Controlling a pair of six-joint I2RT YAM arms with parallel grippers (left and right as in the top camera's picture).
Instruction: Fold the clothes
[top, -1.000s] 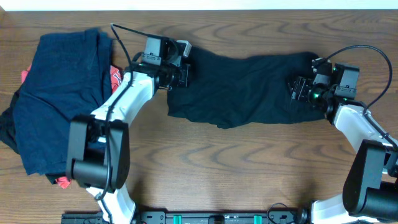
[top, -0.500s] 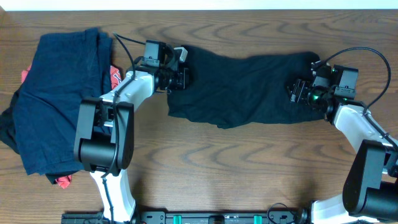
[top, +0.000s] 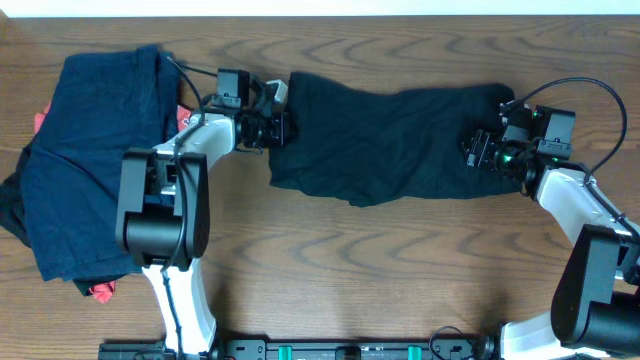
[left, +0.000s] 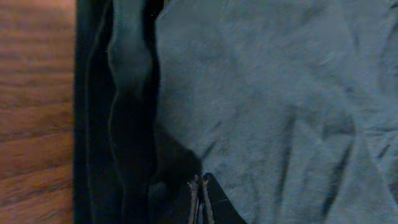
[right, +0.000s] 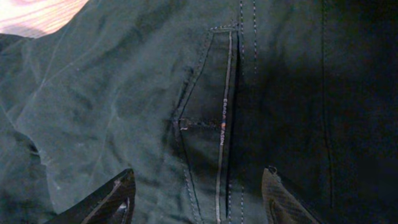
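Overhead: black shorts (top: 400, 140) flat on table (top: 400, 270).

Left gripper (top: 280, 128) shifted left, now just at the left edge of the black shorts (top: 400, 140); I see their top-left corner uncovered.

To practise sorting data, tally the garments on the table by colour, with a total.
Black fabric garment, spread at centre: 1
Navy blue fabric garment, at left: 1
Red-orange printed garment, under the navy: 1
Total: 3; a dark edge beneath them is unclear.
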